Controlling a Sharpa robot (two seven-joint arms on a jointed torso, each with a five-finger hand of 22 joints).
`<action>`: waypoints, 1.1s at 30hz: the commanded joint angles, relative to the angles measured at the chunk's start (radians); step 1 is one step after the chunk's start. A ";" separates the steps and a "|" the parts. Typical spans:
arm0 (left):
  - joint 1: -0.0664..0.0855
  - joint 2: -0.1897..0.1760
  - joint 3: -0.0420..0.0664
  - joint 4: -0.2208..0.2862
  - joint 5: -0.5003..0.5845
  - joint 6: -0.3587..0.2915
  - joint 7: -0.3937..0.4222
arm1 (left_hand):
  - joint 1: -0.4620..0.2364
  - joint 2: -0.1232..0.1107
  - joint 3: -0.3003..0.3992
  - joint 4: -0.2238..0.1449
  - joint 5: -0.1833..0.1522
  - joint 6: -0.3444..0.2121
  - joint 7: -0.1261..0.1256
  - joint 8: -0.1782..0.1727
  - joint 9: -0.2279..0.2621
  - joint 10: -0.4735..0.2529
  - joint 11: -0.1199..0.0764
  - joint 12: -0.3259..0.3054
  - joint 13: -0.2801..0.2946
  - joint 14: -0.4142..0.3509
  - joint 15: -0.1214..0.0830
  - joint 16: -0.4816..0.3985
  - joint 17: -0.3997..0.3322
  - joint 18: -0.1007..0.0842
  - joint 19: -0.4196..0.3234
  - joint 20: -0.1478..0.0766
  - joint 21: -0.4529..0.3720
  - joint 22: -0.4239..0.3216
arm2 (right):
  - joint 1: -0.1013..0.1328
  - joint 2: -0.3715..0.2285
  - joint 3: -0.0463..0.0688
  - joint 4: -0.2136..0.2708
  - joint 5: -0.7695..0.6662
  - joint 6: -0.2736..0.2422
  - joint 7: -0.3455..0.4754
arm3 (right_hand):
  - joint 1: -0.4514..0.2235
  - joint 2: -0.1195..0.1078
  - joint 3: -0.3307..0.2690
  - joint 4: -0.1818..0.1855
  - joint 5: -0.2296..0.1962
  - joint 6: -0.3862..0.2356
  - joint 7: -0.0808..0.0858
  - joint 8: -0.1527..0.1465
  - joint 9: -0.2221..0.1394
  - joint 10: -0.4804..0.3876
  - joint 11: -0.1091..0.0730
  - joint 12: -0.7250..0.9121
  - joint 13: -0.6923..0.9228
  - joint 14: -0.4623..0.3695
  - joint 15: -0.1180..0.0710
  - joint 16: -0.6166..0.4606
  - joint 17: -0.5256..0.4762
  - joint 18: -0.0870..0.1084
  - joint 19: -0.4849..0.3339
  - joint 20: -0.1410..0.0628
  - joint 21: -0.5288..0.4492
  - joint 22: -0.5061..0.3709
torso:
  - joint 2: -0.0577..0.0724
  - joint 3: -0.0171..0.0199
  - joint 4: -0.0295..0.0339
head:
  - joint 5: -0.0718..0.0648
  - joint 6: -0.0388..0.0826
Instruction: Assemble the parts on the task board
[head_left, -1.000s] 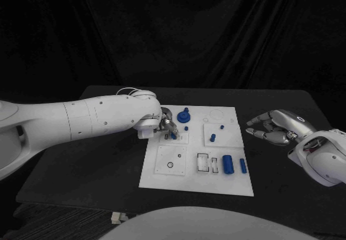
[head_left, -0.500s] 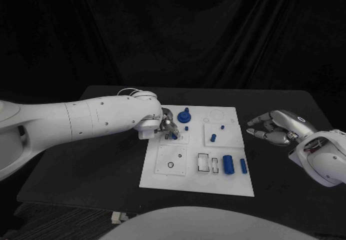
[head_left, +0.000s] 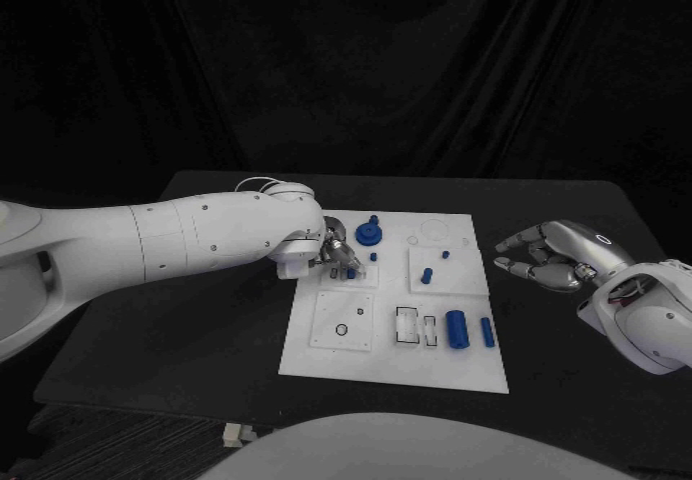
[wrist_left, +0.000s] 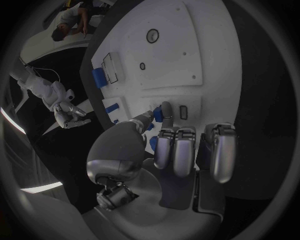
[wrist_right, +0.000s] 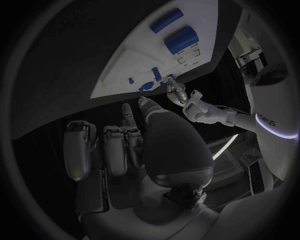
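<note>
The white task board (head_left: 378, 345) lies in the middle of the black table. My left hand (head_left: 326, 250) hovers over the board's far left corner. It pinches a small blue part (wrist_left: 158, 116) between thumb and a fingertip, low over a small slot. A blue round part with a peg (head_left: 369, 234) stands just beyond the hand. Two blue cylinders (head_left: 456, 328) lie at the board's near right. Small blue pegs (head_left: 427, 272) stand mid-board. My right hand (head_left: 548, 258) hangs off the board's right edge, fingers loosely bent and apart, holding nothing.
A black ring (head_left: 340, 329) sits in the near-left square plate. White rectangular slots (head_left: 408, 325) lie beside the cylinders. The board (wrist_right: 144, 55) also appears in the right wrist view, with bare black table (head_left: 173, 330) on both sides of it.
The left hand has shifted very slightly with the blue part over the board's far left corner. The right hand has stayed put.
</note>
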 joint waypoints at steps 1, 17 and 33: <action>-0.010 0.002 -0.006 0.002 0.006 0.030 -0.005 | -0.028 -0.005 -0.042 0.028 -0.039 0.004 0.007 -0.016 0.000 0.106 0.009 0.003 0.263 0.107 0.008 -0.005 0.263 0.014 0.034 0.008 -0.005 0.181 | -0.003 0.000 0.001 0.000 -0.002 0.003 -0.016 | 0.009 0.003 0.005 -0.002 0.005 0.006 0.001 -0.002 -0.001 0.105 0.007 0.003 0.264 0.106 0.005 0.003 0.263 0.007 0.034 0.007 -0.003 0.222 | 0.000 -0.0001 0.0005 | -0.001 0.000; -0.010 -0.015 -0.005 0.012 0.006 -0.001 -0.014 | -0.041 0.008 -0.133 0.084 -0.047 0.028 -0.003 0.009 0.067 0.106 0.002 0.003 0.263 0.107 0.003 -0.005 0.263 0.014 0.037 0.005 -0.005 0.185 | -0.006 -0.003 0.001 -0.001 -0.002 -0.001 -0.012 | 0.012 0.002 0.008 -0.005 0.011 0.007 0.002 -0.003 -0.002 0.105 0.008 0.003 0.264 0.106 0.005 0.003 0.263 0.007 0.034 0.008 -0.003 0.222 | 0.000 -0.0005 -0.0001 | 0.001 0.000; 0.089 -0.089 -0.005 0.080 -0.139 -0.150 0.084 | 0.031 0.008 -0.178 0.068 -0.039 0.054 -0.028 0.095 0.171 0.106 -0.020 0.003 0.263 0.107 -0.017 -0.005 0.263 0.006 0.059 -0.014 0.016 0.209 | -0.006 -0.008 0.001 0.001 -0.002 -0.017 -0.006 | 0.011 0.001 0.007 -0.004 0.012 0.007 0.002 -0.004 -0.002 0.105 0.008 0.003 0.264 0.106 0.005 0.003 0.263 0.007 0.034 0.008 -0.003 0.222 | 0.003 -0.0001 -0.0024 | -0.003 0.000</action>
